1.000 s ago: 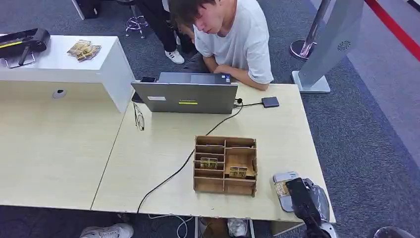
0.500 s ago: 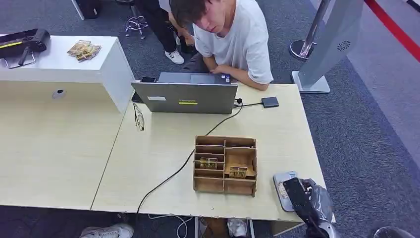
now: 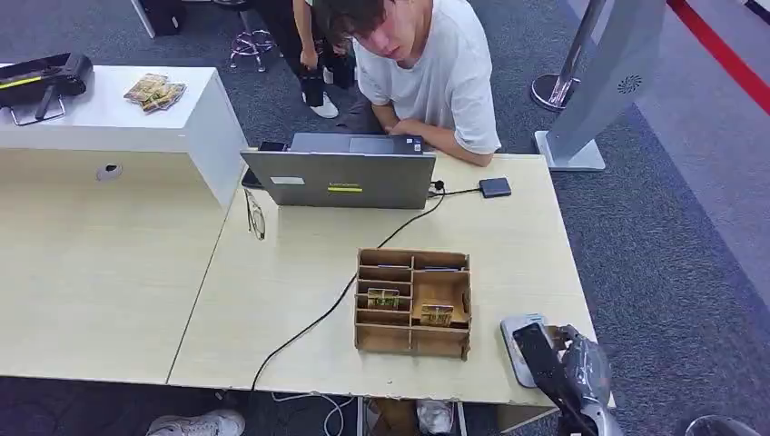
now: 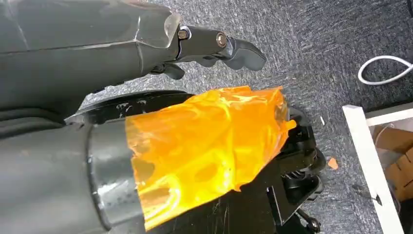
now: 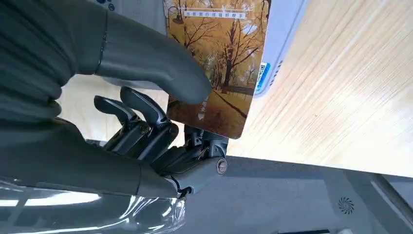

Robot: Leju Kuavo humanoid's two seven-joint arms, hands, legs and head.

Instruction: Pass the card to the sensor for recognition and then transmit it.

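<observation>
Head view: table (image 3: 272, 272) spans left and centre of frame. Person (image 3: 427, 73) at top centre sits behind the laptop (image 3: 340, 173). Wooden organizer (image 3: 413, 302) sits lower centre, with cards in its slots. A black cable (image 3: 336, 304) runs from the laptop area past the organizer's left side to the table's bottom edge. Sensor (image 3: 519, 341), a pale pad, lies at lower right near the table edge, just right of the organizer. Right hand (image 3: 549, 368) is at lower right over the sensor.

Right wrist view: thumb (image 5: 160, 63) presses the card (image 5: 216, 68) against the fingers (image 5: 141, 117), a firm pinch. Card hangs over the sensor (image 5: 282, 44); cannot tell if they touch.

Left wrist view: left hand (image 4: 214, 46) hangs over carpet, fingers loosely curled and holding nothing.
</observation>
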